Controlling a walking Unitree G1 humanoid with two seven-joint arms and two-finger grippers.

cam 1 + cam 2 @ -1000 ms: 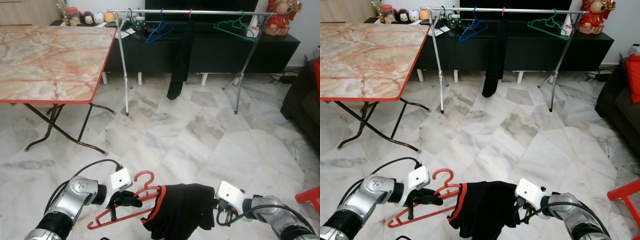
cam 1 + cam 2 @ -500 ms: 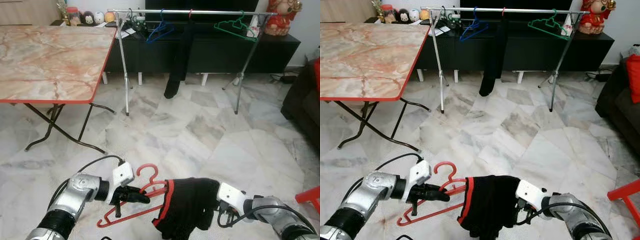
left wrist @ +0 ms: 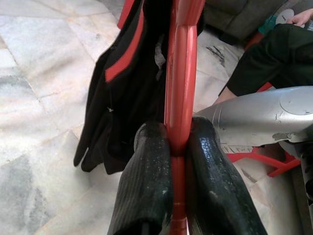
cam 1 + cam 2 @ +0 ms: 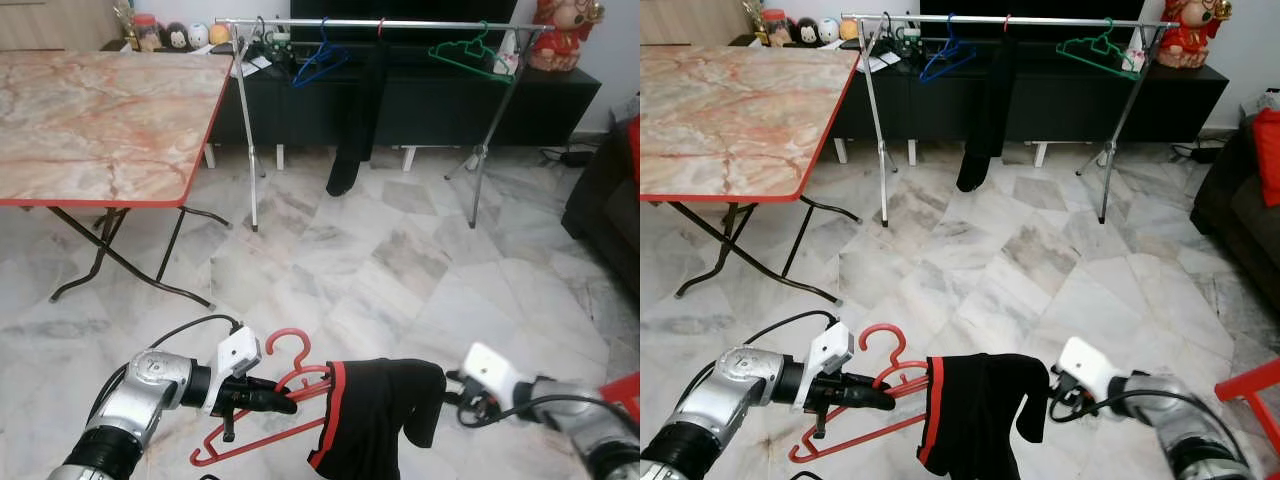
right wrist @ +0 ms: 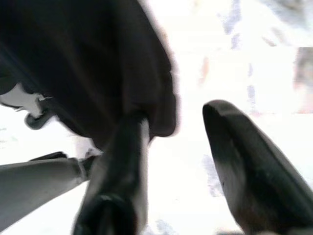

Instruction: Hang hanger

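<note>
The left gripper was clenched on the red hanger, held high over the marble floor with a black garment draped over its right end. The right gripper stood released, its fingers apart just beside the garment. Well ahead stood the clothes rail, beside the desk.
</note>
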